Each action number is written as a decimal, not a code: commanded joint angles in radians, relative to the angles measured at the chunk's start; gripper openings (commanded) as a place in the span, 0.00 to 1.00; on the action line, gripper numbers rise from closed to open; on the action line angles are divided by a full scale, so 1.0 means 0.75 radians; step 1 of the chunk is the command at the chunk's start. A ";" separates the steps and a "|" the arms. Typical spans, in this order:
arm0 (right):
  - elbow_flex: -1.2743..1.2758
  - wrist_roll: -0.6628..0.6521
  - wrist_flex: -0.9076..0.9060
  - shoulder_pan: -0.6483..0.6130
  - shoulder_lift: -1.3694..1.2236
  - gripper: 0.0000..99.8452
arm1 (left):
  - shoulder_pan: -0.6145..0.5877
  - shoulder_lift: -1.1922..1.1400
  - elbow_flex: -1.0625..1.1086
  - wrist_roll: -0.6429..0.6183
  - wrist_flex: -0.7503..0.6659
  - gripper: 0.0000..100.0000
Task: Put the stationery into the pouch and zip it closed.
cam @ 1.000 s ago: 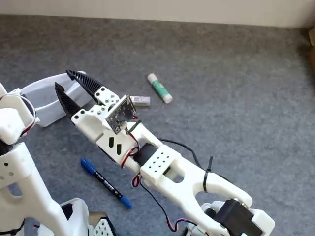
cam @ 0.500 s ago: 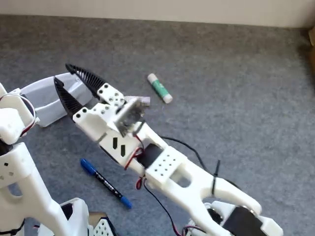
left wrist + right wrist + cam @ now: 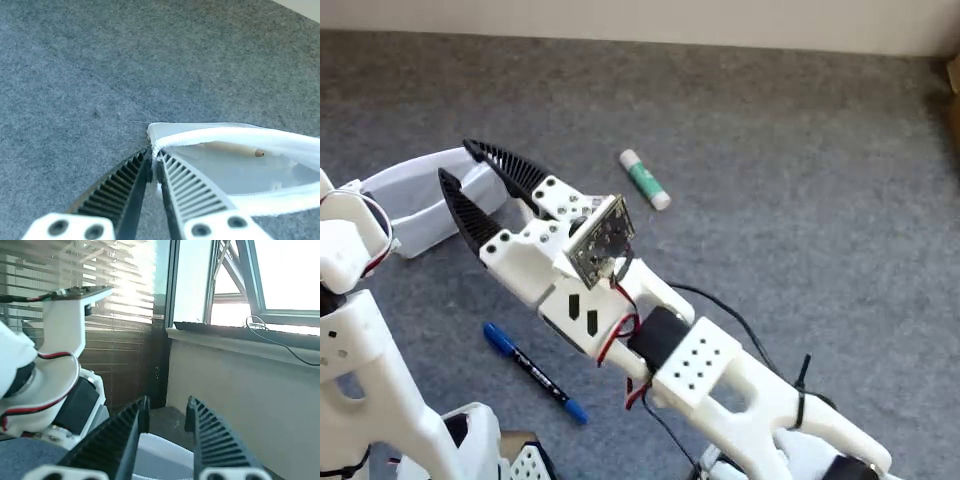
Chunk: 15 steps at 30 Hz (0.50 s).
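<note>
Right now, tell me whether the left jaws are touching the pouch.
Touching. The left wrist view shows the left gripper, jaws clamped on the pouch at its rim.

Rough matt grey felt-like carpet [image 3: 800, 130], smooth translucent white plastic pouch [image 3: 250, 172] with woven cloth zip edge, pale wooden pencil [image 3: 232, 148], matt black ribbed plastic gripper fingers [image 3: 500, 165], smooth white plastic arm shells [image 3: 760, 390], glossy blue-and-black plastic marker pen [image 3: 535, 372], green-and-white plastic glue stick [image 3: 645, 180]

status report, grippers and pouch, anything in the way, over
Left gripper shut on pouch corner, pouch mouth open, wooden stick inside. Right gripper open, empty, over pouch. Glue stick and blue pen out on carpet. No obstruction seen.
</note>
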State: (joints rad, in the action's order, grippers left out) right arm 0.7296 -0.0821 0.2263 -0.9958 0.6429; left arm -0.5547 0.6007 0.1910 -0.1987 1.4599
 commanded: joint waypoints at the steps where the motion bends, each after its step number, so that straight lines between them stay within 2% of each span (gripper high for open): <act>1: -0.024 -0.010 -0.103 -0.040 0.089 0.12 | -0.017 -0.017 0.046 -0.016 -0.008 0.01; 15: -0.026 -0.012 -0.498 -0.026 0.103 0.12 | -0.017 -0.017 0.048 -0.016 -0.027 0.01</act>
State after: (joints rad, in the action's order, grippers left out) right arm 0.7296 -0.0821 -0.0928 -1.0173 0.6674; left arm -0.5547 0.6007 0.1987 -0.1987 1.4446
